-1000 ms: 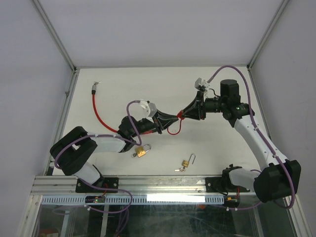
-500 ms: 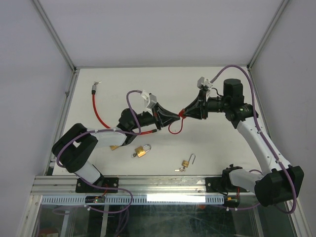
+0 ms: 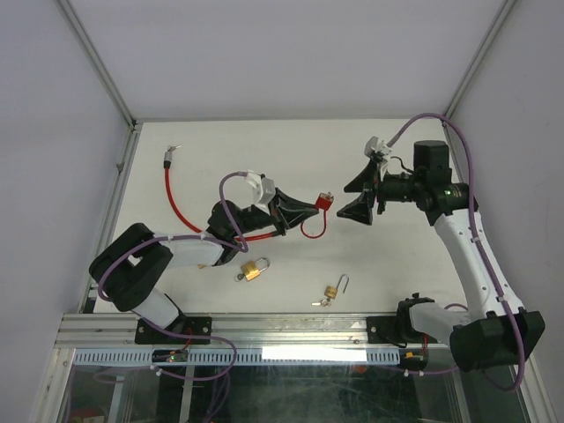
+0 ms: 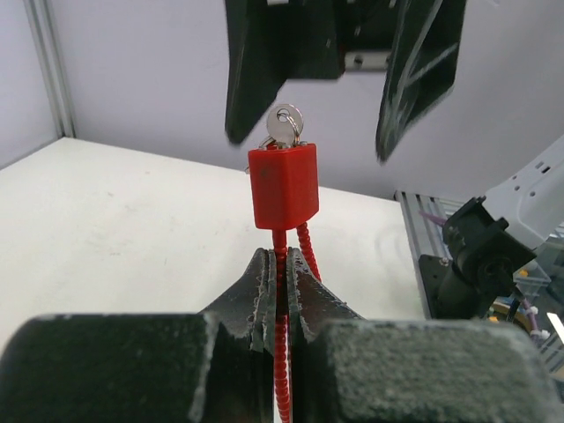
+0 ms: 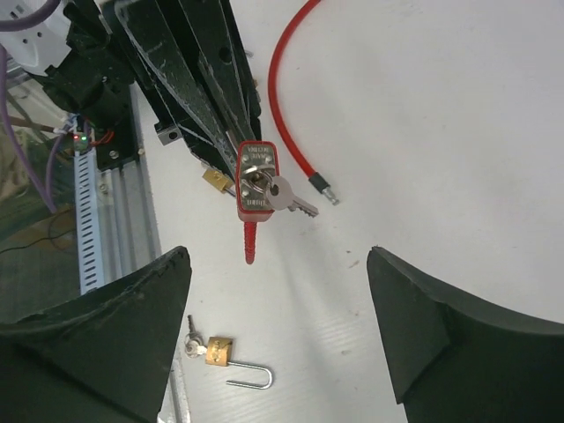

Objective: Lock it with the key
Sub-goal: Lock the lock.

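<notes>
A red cable lock, its square body (image 3: 325,202) in the air over the table's middle, has a silver key (image 5: 286,196) in its face. In the left wrist view the body (image 4: 284,185) stands upright just past my left gripper (image 4: 282,264), which is shut on the red cable (image 4: 282,352) right below it. My right gripper (image 3: 344,202) hangs open a short way to the right of the lock and touches nothing. In the right wrist view the lock body (image 5: 256,179) sits beyond my spread right gripper (image 5: 278,256). Another, thicker red cable lies on the left of the table.
Two small brass padlocks lie near the front edge: one (image 3: 254,270) by the left arm, one (image 3: 333,290) with its shackle open and keys attached. The thicker cable's black end (image 3: 167,159) and a small metal piece (image 3: 175,147) lie at the back left.
My right gripper has opened and drawn back to the right, away from the key and lock body. The left gripper still grips the cable and has tilted slightly.
</notes>
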### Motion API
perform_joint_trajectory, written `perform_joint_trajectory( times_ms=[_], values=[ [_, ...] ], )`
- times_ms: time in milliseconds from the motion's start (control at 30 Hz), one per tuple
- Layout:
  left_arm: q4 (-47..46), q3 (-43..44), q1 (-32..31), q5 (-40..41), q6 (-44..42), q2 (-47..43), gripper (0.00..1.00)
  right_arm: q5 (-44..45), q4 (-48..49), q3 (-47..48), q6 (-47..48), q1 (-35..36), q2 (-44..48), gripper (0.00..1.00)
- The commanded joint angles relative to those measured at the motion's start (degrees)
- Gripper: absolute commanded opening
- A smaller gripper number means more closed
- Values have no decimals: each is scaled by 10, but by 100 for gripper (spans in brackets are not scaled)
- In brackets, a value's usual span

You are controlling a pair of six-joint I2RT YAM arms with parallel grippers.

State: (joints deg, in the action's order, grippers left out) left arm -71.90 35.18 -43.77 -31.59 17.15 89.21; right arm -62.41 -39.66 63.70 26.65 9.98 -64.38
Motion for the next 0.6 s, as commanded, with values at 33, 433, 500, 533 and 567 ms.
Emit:
perform_joint_trajectory(
  times_ms=[33,433,500,533,567],
  values=[
    [9,-12,4,14,-63,-25,0,-9,-71,78,60,-38,42,86],
    [144,-20,-43,145,-235,-69,0,64,-97,102,-126,14,-61,58],
    [148,-15,-47,146,-239,-69,0,80,-78,95,-142,26,-66,54],
    [151,-14,-49,146,-240,-67,0,82,-71,93,-148,30,-69,53],
    [152,-13,-50,146,-240,-67,0,86,-65,94,-155,35,-72,50]
  ],
)
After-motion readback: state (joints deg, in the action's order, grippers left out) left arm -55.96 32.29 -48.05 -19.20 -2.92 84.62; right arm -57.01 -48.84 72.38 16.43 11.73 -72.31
